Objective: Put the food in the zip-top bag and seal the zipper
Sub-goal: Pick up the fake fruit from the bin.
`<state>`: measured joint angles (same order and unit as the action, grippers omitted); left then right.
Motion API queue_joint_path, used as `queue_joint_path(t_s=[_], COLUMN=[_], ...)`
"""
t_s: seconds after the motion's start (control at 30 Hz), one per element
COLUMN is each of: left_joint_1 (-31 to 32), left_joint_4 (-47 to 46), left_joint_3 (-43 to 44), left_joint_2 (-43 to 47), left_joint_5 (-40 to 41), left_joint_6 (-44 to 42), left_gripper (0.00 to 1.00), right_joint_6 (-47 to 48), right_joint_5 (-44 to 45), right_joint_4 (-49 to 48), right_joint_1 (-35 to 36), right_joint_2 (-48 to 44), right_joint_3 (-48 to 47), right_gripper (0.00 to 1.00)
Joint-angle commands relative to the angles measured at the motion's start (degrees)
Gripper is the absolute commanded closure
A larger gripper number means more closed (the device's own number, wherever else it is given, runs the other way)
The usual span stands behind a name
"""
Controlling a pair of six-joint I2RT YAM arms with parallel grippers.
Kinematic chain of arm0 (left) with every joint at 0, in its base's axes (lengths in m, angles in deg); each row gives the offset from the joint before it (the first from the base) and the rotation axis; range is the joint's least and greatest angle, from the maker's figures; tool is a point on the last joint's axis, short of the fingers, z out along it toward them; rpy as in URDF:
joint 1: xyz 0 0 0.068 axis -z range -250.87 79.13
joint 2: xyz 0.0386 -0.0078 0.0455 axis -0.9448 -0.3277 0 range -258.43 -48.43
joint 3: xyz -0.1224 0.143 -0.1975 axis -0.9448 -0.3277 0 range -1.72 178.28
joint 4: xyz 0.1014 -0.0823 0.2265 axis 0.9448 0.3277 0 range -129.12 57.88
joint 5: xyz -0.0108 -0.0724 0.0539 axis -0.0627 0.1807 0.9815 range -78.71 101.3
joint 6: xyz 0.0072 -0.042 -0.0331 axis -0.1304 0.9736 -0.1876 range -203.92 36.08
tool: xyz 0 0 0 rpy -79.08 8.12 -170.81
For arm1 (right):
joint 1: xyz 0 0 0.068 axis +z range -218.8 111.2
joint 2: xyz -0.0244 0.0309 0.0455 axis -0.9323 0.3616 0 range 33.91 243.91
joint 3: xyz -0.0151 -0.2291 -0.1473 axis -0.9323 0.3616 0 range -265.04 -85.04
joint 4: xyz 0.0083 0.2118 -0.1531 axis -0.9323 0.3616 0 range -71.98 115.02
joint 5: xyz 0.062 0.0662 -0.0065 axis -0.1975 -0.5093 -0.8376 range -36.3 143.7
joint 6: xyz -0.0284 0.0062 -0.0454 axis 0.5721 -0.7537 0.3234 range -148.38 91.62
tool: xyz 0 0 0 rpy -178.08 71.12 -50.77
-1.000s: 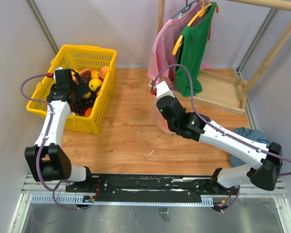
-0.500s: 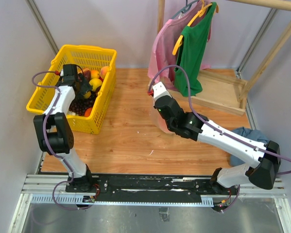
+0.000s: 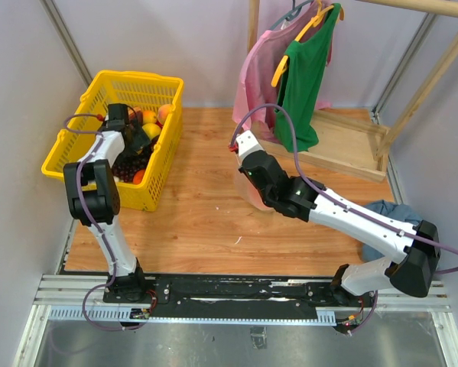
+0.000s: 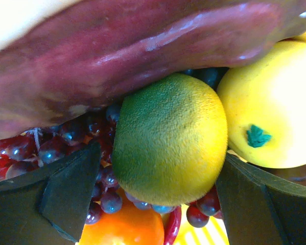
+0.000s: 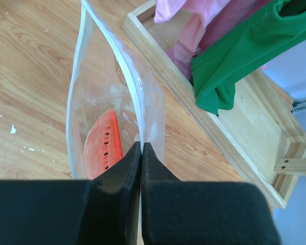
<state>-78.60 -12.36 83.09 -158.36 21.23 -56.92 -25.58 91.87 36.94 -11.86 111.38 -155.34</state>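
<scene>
Black left hand (image 4: 160,171) spread, straddling green fruit (image 4: 168,138)

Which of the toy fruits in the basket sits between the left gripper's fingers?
The green-and-yellow round fruit: it alone lies between the left gripper's black fingers; the yellow lemon sits outside them, the purple grapes behind.

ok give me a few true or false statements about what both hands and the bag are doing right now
The left hand stands open around a green-yellow fruit in the yellow basket. True.
The zip-top bag is empty. False: a watermelon slice lies inside.
The right hand is shut on the bag's edge. True.
The bag's mouth is sealed. False: it gapes open.
</scene>
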Motion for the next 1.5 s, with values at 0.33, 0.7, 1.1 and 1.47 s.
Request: queue_joint_path(t_s=[0.33, 0.7, 1.1, 1.47], left_joint_1=[-0.37, -0.39, -0.33, 0.74], left_joint_4=[-5.19, -6.01, -4.57, 2.38], left_joint_3=[-0.26, 1.58, 2.12, 2.31], left_joint_2=[1.36, -2.82, 1.62, 10.47], left_joint_5=[-1.99, 0.48, -3.17, -4.62], left_joint_6=[-4.18, -3.18, -6.19, -4.95], left_gripper=[0.22, 0.12, 0.58, 0.7], right_joint_6=[0.62, 0.97, 1.58, 2.02], right_joint_5=[-4.7, -5.81, -6.33, -5.34], right_joint_4=[-1.87, -2.11, -2.22, -1.73], right_joint_1=[0.89, 0.97, 1.07, 1.67], right_joint_2=[-1.49, -1.57, -2.16, -2.92], right_joint_3=[1.64, 1.73, 1.9, 1.51], right_gripper=[0.99, 0.99, 0.99, 0.99])
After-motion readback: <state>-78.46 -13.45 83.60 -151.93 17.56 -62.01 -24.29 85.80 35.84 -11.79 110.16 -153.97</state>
